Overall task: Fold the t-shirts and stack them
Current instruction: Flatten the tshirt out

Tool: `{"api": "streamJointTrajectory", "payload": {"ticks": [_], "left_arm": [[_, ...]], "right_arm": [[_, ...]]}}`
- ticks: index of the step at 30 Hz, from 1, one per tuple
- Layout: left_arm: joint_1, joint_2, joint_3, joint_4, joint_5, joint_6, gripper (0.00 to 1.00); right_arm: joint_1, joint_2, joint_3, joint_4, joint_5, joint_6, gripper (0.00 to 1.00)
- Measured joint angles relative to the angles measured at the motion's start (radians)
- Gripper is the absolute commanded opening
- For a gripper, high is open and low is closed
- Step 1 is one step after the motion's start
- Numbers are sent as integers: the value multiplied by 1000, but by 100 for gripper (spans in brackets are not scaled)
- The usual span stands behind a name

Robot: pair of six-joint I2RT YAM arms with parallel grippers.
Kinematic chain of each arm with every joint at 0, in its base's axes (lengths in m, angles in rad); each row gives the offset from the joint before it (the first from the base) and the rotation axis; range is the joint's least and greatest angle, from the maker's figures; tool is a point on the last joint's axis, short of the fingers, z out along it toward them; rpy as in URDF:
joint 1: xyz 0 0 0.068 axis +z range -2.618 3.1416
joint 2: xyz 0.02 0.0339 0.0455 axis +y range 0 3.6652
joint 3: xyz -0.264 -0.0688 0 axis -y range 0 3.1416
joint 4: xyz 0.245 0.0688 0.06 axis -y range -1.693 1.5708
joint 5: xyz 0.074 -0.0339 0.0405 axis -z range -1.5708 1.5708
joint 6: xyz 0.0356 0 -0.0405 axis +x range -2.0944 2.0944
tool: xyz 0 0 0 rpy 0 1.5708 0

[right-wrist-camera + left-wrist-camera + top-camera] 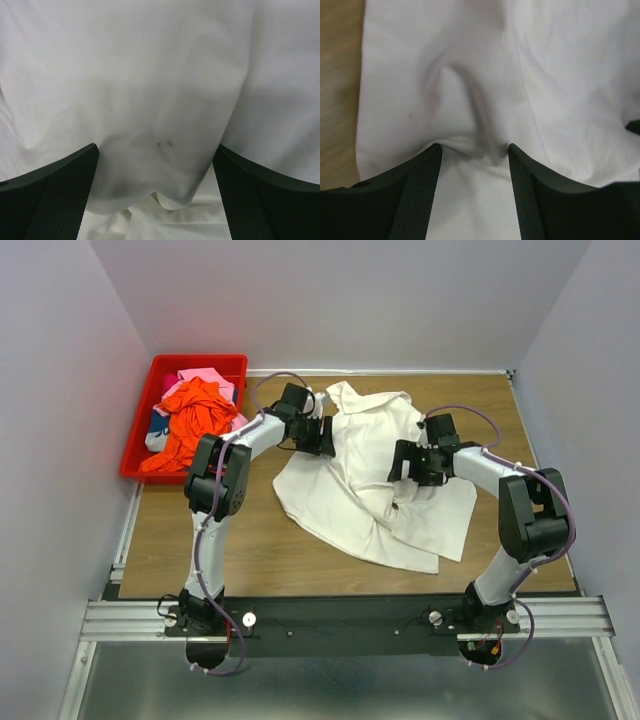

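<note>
Top external view: left claw (326, 438) partly open and right claw (398, 462) spread wide, both sitting on the crumpled white t-shirt (345, 495) on the bench (240, 545), gripping nothing.

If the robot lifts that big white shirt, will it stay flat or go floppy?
Probably floppy: the white shirt lies wrinkled and folded on the table, so it would likely sag from wherever it is pinched. Pushed, it would probably bunch rather than slide; a ridge of cloth stands between the open fingers of the left gripper.
</note>
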Motion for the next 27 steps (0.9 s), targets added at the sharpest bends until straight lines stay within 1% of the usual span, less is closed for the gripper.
{"api": "streamJointTrajectory", "payload": {"ticks": [3,4,7,9,12,14,16,18,23,25,27], "left_arm": [[27,73,126,-23,-31,-9,65],[39,123,209,-36,-48,-11,65],[56,216,364,-59,-77,-14,65],[66,301,521,-87,-106,-11,65],[75,363,645,-115,-128,-8,65],[78,366,668,-124,-138,-8,65],[79,328,642,-117,-145,-9,65],[77,270,572,-105,-150,-10,65],[69,-18,243,-79,-159,-9,65],[64,-98,142,-74,-156,-10,65],[53,-176,6,-44,-143,-13,65]], "right_arm": [[7,9,11,-5,-25,-6,100],[13,14,16,-6,-37,-8,100],[27,26,30,-11,-68,-15,100],[42,37,42,-13,-93,-24,100],[61,44,53,-22,-117,-34,100],[66,45,60,-36,-119,-34,100],[69,45,71,-48,-118,-34,100],[71,45,90,-63,-107,-33,100],[71,45,131,-72,-67,-35,100],[71,55,147,-73,-56,-42,100],[71,72,158,-74,-45,-48,100]]}}
